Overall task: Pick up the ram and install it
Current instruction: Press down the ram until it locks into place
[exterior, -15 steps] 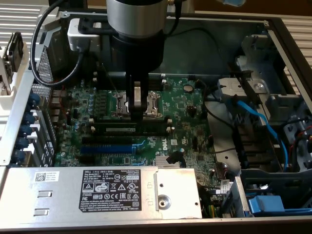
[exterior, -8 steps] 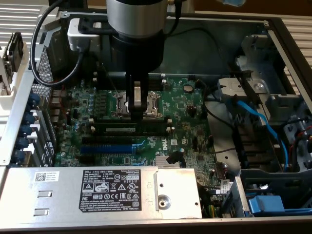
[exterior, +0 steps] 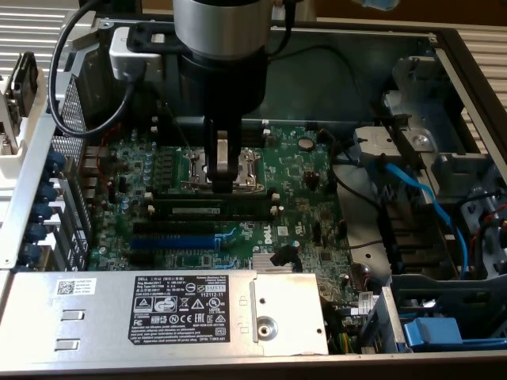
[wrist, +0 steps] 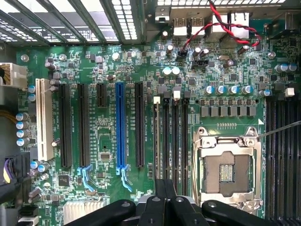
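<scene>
Hovering claw (exterior: 223, 176) directly above ram (exterior: 211, 208), seated in slot

You have a glossy green circuit board (wrist: 141, 61) with a lacquered sheen. The long slots (wrist: 65, 125) are matt black plastic; one slot (wrist: 120, 125) is bright blue plastic and another (wrist: 44, 117) is off-white plastic. The processor socket frame (wrist: 228, 141) is bare, brushed silver metal. In the exterior view, the lower-left cover (exterior: 95, 317) is dull grey sheet metal carrying a paper label (exterior: 178, 310). The ram (exterior: 210, 209) shows as a dark matt strip with a pale sticker. The gripper (wrist: 164, 186) fingers look like smooth black plastic. At right, the cable (exterior: 432, 202) is glossy blue.
</scene>
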Motion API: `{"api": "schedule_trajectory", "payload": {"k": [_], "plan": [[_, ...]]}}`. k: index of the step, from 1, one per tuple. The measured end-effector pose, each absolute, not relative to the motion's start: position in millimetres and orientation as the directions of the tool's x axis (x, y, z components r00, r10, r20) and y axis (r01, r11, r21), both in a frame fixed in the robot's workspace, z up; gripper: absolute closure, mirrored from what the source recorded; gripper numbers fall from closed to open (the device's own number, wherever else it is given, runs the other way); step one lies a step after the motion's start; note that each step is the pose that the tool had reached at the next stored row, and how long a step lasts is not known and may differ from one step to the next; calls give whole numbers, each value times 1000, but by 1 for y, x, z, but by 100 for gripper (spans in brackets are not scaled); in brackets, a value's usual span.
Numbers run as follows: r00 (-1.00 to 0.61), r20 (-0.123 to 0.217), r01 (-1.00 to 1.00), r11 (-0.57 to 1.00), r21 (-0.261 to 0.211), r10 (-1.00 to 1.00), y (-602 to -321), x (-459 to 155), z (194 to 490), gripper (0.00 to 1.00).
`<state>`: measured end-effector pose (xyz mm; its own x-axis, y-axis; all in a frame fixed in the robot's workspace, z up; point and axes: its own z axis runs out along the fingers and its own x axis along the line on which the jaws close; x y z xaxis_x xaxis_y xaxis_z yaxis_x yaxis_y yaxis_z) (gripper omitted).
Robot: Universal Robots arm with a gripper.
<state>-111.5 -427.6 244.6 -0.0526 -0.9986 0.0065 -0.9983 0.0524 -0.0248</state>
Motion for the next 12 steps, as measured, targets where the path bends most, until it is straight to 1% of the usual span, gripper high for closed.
{"api": "schedule_trajectory", "payload": {"k": [2, 12], "plan": [[-104, 7, -994, 104, -25, -995, -428, -111, 245, 90], [-240, 7, -971, 239, -25, -971, -428, -112, 245, 90]]}}
